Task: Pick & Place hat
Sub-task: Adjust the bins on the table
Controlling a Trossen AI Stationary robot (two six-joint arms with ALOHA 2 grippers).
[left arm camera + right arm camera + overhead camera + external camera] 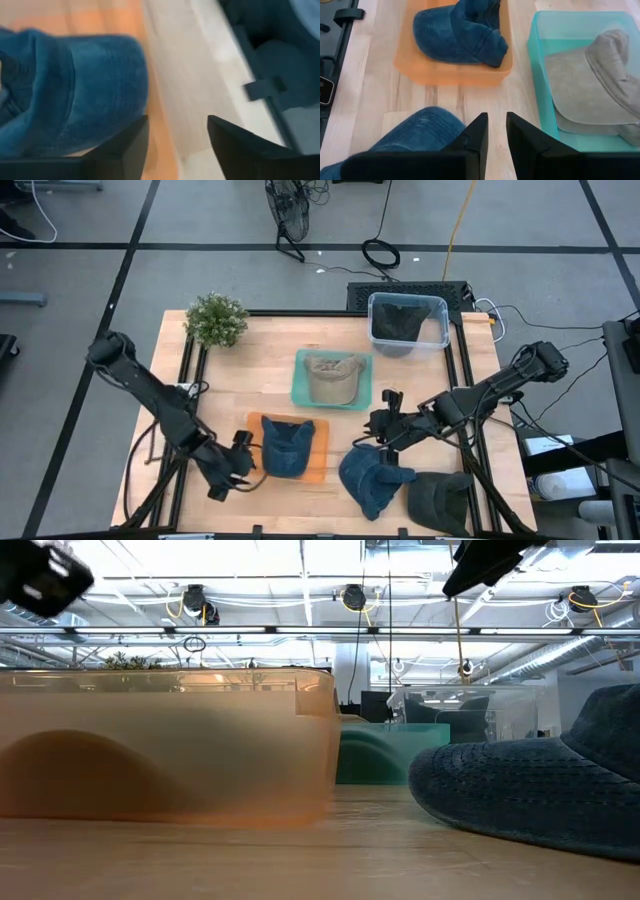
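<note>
Wooden table (pixel 265 375) carries three bins, plant (pixel 216 319), two loose hats.

Room: grey floor (pixel 200 220) marked with dark taped lines. Light wooden desk (pixel 250 370) set on a black frame. Black cables (pixel 380 252) and a yellow cord (pixel 458 220) are laid across the floor behind the desk. A black wire stand (pixel 288 215) is placed nearby. Ceiling: white beams and bright strip lights (pixel 300 560), with hanging cable reels (pixel 352 597).

You have five hats: blue (pixel 287 448), blue (pixel 372 480), tan (pixel 331 378), dark (pixel 440 500), dark (pixel 400 323); three bins: orange (pixel 322 460), teal (pixel 300 385), clear (pixel 442 330); one plant (pixel 216 318).
</note>
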